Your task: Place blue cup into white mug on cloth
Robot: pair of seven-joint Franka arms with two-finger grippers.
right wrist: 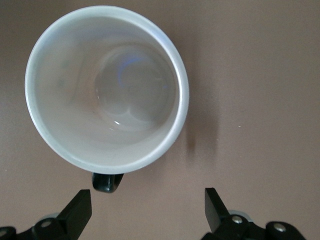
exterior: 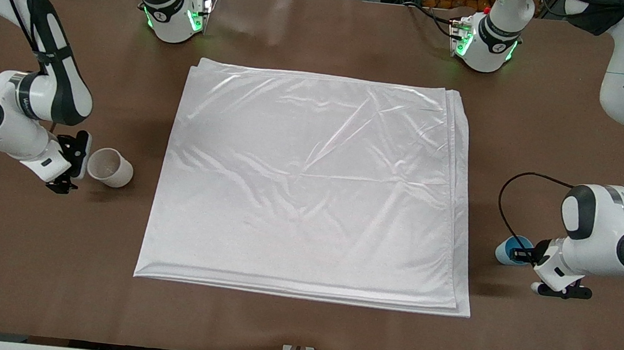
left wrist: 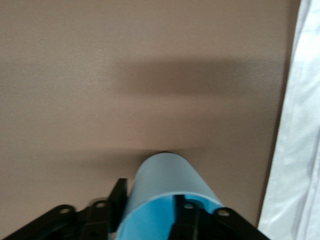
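Front view puts the blue cup (exterior: pixel 510 249) at the lower right of the frame, on the brown worktop (exterior: pixel 296 324) just off the cloth's edge, at the left arm's end. It is a small tapered cup, light blue outside and brighter blue inside, partly covered there by the left gripper (exterior: pixel 523 255). In the left wrist view the cup (left wrist: pixel 167 192) fills the lower middle of the frame, its rim toward the camera, with one black finger (left wrist: pixel 189 220) inside the rim and the other against the outer wall, so the jaws are closing on the cup's wall. The bottom of the frame cuts off the cup's near end.

The white mug (exterior: pixel 110 167) sits at the middle left of the front view, on bare worktop near the cloth, standing upright. In the right wrist view the mug (right wrist: pixel 107 89) is round and smooth, with a pale inside and a small black handle at its rim; the right gripper (right wrist: pixel 148 206) has its jaws spread wide and released, apart from the mug.

The cloth (exterior: pixel 311 186) is a large, shiny white rectangle, creased, lying flat in folded layers at the frame's centre, with brown worktop all round it.
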